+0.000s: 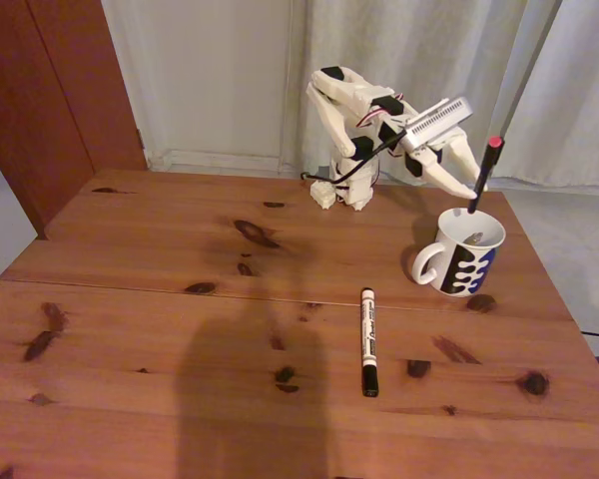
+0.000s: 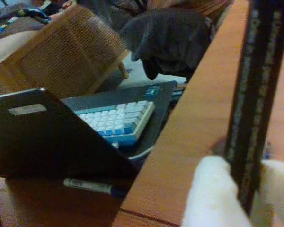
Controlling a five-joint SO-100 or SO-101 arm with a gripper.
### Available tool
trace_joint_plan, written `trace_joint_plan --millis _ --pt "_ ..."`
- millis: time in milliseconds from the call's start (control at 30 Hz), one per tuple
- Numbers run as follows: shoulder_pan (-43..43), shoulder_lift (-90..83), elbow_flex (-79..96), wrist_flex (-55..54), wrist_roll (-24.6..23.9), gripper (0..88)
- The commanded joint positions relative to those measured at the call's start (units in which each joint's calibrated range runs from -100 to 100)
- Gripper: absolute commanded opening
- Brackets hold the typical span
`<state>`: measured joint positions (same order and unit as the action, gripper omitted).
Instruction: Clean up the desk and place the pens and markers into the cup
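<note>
In the fixed view the white cup (image 1: 461,259) with dark blue blotches stands at the right of the desk (image 1: 160,299), handle to the left. My gripper (image 1: 476,185) hangs just above it, shut on a black pen with a red tip (image 1: 486,168). The pen stands nearly upright, its lower end at the cup's mouth. A white marker with a black cap (image 1: 368,337) lies flat on the desk left of and in front of the cup. In the wrist view the black pen (image 2: 258,94) runs up between my white fingers (image 2: 210,194).
The arm's base (image 1: 344,190) stands at the desk's back edge, with curtains behind. Beyond the desk edge (image 2: 189,142) the wrist view shows a keyboard (image 2: 116,120), a dark laptop lid (image 2: 38,137), a wicker chair (image 2: 61,56) and a loose pen (image 2: 87,186) lower down.
</note>
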<state>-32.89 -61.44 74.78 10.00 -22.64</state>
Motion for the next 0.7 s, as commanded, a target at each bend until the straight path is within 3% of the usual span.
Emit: trace_joint_plan --millis 0,667 --pt "-0.4 -0.7 -0.5 -1.9 -0.1 0.7" --pt "0.4 12.8 -0.4 -10.1 -0.1 0.7"
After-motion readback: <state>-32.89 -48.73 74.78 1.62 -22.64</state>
